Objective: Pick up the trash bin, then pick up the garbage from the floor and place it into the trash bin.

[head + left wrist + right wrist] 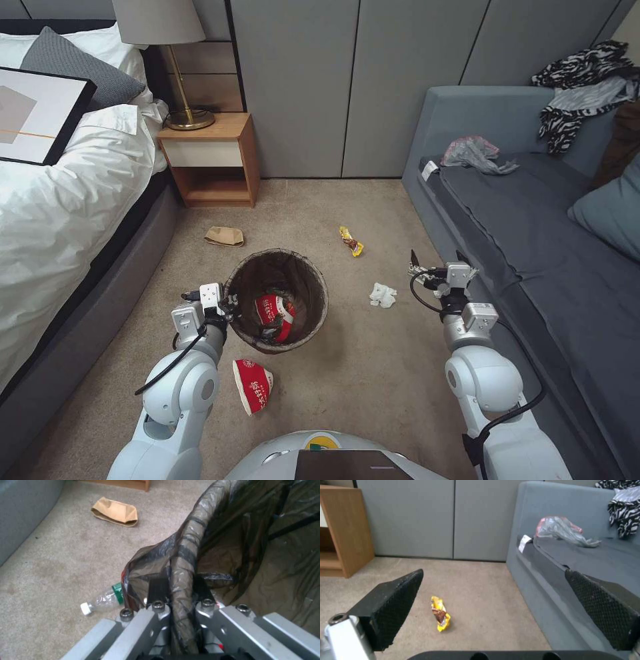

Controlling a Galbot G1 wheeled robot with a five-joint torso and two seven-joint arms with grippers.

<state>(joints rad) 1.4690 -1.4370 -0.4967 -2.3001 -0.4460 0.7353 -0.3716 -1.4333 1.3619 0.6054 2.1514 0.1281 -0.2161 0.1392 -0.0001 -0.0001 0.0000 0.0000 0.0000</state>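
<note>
Three camera views show a bedroom floor between a bed and a grey sofa (533, 253).

Head view: the trash bin (277, 300), lined with a dark bag, sits on the carpet with a red-and-white cup (275, 317) already inside. The left gripper (225, 308) pinches the bin's left rim. A second crushed cup (253, 385) lies just beside the left arm, brown paper (224, 236) lies beyond the bin, a white tissue (383, 294) sits between the bin and the right gripper (437, 261), and a yellow wrapper (351, 241) lies farther off.

Left wrist view: the black fingers (158, 588) are clamped on the folded bag and rim (182, 580). A clear bottle (101, 599) lies on the carpet against the bin's outer side.

Right wrist view: the right fingers (391, 605) are spread wide apart, holding nothing, facing the yellow wrapper on the floor.

Risk: the grip appears to take the rim together with the thin bag, so lifting could pull the liner loose or tilt the bin, spilling the cup.
</note>
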